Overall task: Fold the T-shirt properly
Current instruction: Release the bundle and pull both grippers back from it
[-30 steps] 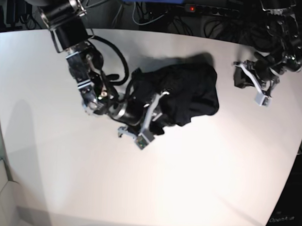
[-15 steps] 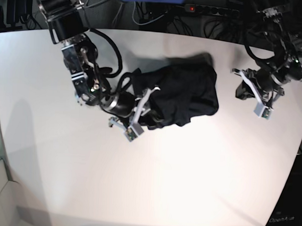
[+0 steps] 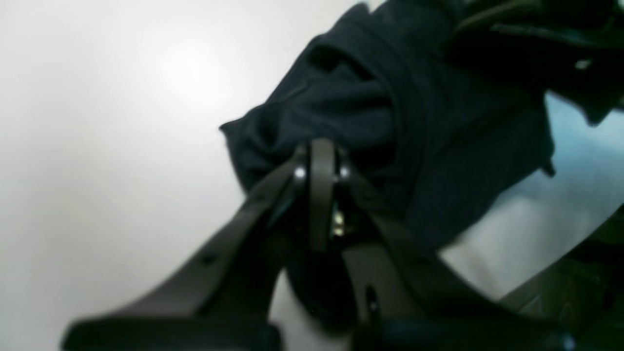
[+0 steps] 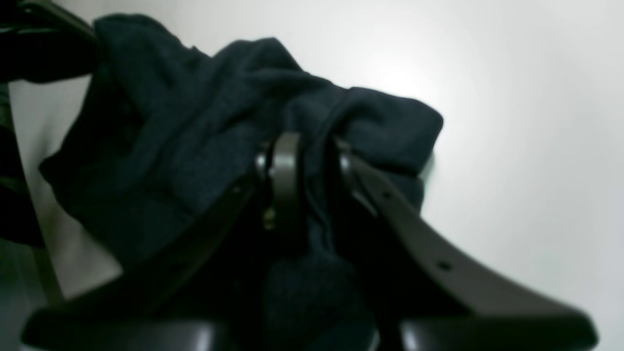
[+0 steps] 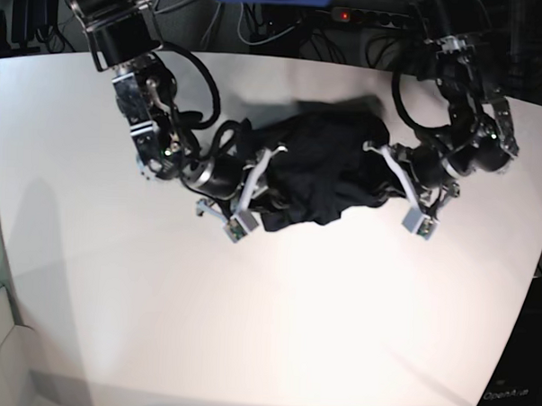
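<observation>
a dark charcoal t-shirt (image 5: 331, 170) lies bunched in a crumpled heap on the white table (image 5: 274, 329), a little toward the far edge from the middle, in the base view. the heap runs longer across the table than toward the camera, its long axis stretching between the two arms and tilted slightly, with the end near the right arm nearer the camera and the end near the left arm farther back. no sleeve, collar or hem can be told apart in the folds.

the right gripper (image 5: 251, 200) meets the heap at the base view's left end; the right wrist view shows its jaws (image 4: 304, 165) nearly together with a ridge of dark cloth pinched between them. the left gripper (image 5: 400, 183) comes in from the base view's right end; the left wrist view shows its jaws pressed together (image 3: 319, 165) against the cloth, though whether any fabric sits between them cannot be told, as the picture is blurred there.

a power strip (image 5: 378, 19) with a red light and tangled cables (image 5: 261, 23) lie beyond the table's far edge.
</observation>
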